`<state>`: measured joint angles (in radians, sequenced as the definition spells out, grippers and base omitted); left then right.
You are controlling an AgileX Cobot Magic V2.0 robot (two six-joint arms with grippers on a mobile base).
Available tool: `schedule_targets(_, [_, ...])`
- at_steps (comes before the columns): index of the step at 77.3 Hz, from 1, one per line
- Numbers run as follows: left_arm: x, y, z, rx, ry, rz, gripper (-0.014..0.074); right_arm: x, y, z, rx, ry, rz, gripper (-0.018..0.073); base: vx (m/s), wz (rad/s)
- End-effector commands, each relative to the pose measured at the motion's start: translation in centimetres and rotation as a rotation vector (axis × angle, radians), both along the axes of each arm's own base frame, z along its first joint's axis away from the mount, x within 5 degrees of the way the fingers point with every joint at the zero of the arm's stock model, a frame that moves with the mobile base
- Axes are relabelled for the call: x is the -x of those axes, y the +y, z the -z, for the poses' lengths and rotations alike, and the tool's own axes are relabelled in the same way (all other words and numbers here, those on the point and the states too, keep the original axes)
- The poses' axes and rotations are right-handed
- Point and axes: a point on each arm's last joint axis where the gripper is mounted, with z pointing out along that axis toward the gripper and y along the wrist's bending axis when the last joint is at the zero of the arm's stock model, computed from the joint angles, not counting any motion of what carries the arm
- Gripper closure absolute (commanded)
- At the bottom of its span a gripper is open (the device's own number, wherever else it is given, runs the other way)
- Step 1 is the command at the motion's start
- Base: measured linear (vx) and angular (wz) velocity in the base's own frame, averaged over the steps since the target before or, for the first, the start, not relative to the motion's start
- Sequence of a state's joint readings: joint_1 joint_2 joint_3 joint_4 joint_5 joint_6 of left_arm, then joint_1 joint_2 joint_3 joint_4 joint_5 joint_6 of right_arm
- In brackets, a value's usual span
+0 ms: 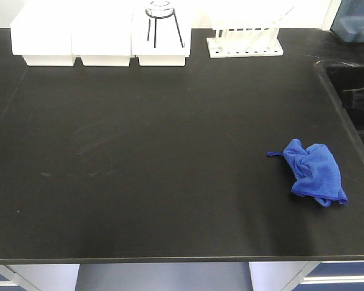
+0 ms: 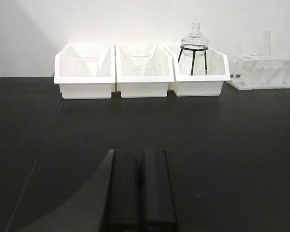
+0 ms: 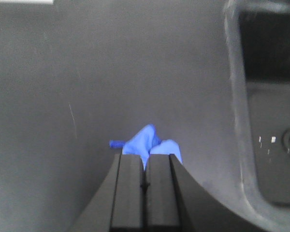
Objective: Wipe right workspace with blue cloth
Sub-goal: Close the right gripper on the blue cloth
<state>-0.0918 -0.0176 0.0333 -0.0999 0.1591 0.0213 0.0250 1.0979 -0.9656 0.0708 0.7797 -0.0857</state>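
While the right gripper (image 3: 145, 162) has its two dark fingers (image 3: 130, 193) pressed flat together with nothing between them, the left gripper (image 2: 141, 159) is just as tightly closed and empty, hanging over bare black benchtop (image 1: 139, 182). Past the right fingertips, in the right wrist view, the blue cloth (image 3: 147, 142) shows as a bunched lump. The front view shows it lying free on the benchtop, with the right gripper's fingertips in sight at the right edge. It sits crumpled and wrinkled toward the right side, near the front edge, its thin loop tag (image 1: 273, 154) sticking out to the left. A sink (image 1: 352, 85) is set into the bench to its right. White trays (image 2: 140, 72) and a test-tube rack (image 2: 266, 72) line the far edge, well apart from it.
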Motion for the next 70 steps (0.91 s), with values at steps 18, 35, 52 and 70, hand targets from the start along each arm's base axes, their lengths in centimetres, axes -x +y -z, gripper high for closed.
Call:
schedule_targets(18, [0.1,0.1,-1.7,0.014,-0.119,-0.008,0.0603,-0.7,-0.4,-1.2,0.062,-0.078,0.000,0.0079,0.00,0.00])
schedule_targets(35, [0.1,0.1,-1.7,0.014,-0.119,-0.008,0.0603,-2.3,-0.4,1.1,0.046,0.052,0.024,-0.0060,0.00,0.00])
schedule_targets(52, [0.1,0.1,-1.7,0.014,-0.119,-0.008,0.0603,-5.7,-0.3,6.3,0.040,0.261,0.030,-0.0015,0.00,0.00])
schedule_targets(70, [0.1,0.1,-1.7,0.014,-0.119,-0.008,0.0603,-8.6,-0.2,12.1,0.041,0.424,0.029,-0.0006,0.00,0.00])
